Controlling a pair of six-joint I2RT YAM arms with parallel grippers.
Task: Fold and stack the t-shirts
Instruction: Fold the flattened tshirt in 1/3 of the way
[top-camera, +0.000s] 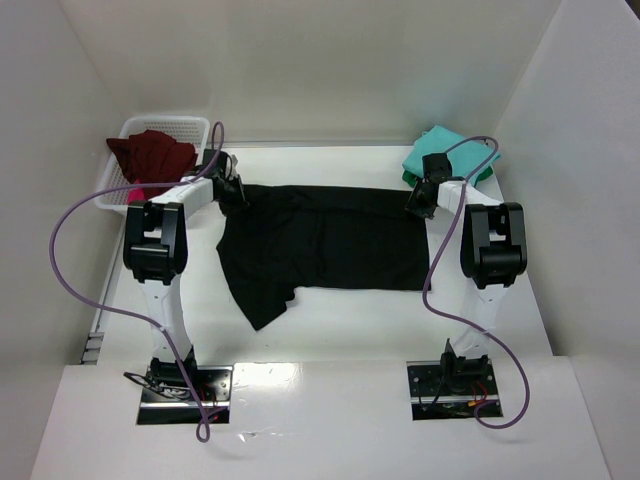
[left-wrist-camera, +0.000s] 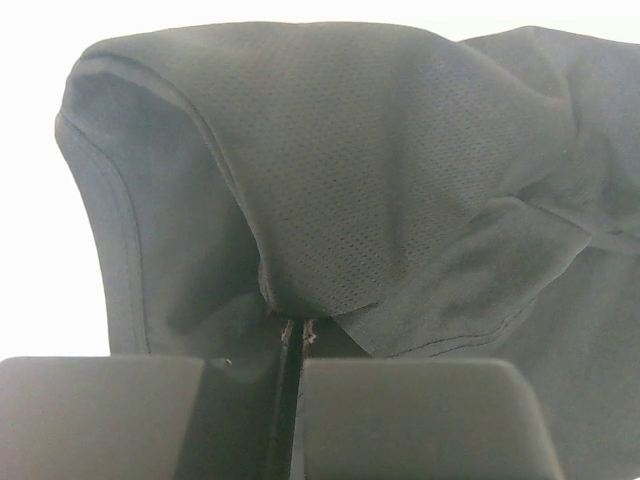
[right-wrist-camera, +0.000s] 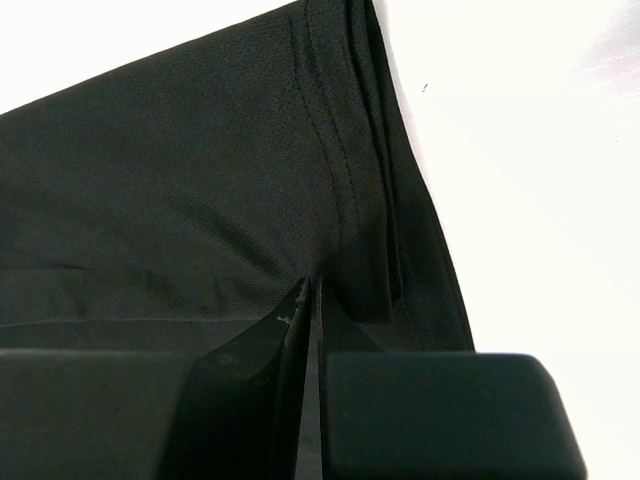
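Bench (top-camera: 340, 330): white. Black t-shirt (top-camera: 330, 240): spread across mid-bench, mesh weave, left part rumpled, one flap trailing toward near side. Basket (top-camera: 165, 125): far-left corner, maroon shirt (top-camera: 150, 155) heaped inside. Teal shirt (top-camera: 440, 140): far-right corner, partly behind right arm. Left gripper (left-wrist-camera: 293, 330), right gripper (right-wrist-camera: 308, 300): each pinched tight on black t-shirt's far edge, at opposite ends.

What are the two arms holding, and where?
Both hold the black t-shirt: the left end effector pinches its far left corner, the right end effector its far right corner at the hem.
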